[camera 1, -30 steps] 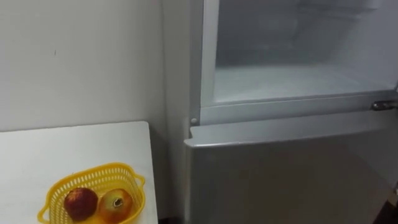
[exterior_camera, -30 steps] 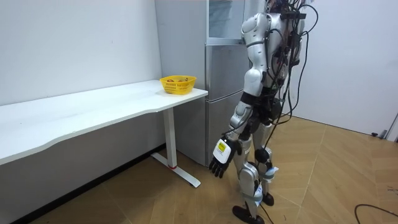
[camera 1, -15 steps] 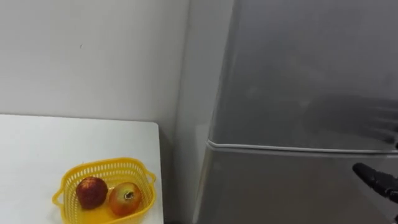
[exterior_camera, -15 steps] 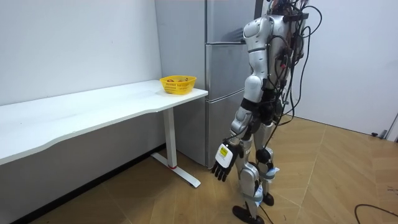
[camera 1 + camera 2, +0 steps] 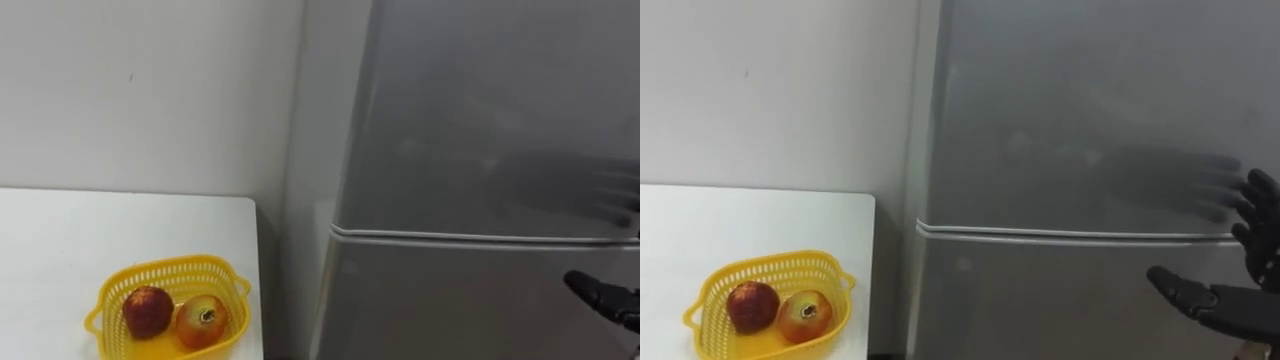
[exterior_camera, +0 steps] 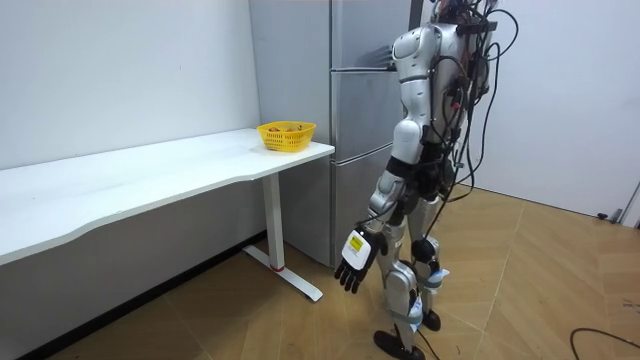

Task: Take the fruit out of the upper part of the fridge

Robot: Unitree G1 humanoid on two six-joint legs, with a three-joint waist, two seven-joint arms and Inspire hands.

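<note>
The grey fridge's upper door (image 5: 480, 120) stands closed, flush with the seam above the lower door (image 5: 450, 300). Nothing from inside the fridge is in sight. My right hand (image 5: 1240, 300) is at the right edge, close in front of the fridge near the seam, open with straight fingers and holding nothing. In the room view I stand facing the fridge (image 6: 355, 30), and my left hand (image 6: 355, 262) hangs by my side, open and holding nothing.
A yellow basket (image 5: 175, 266) sits at the near corner of the white table (image 5: 60, 250), left of the fridge. It holds a red apple (image 5: 147, 309) and a red-yellow fruit (image 5: 203, 322). A white wall rises behind the table.
A second ago the upper door was open and showed the white compartment; now it is closed. My right hand has come into view by the door. The camera has shifted.
</note>
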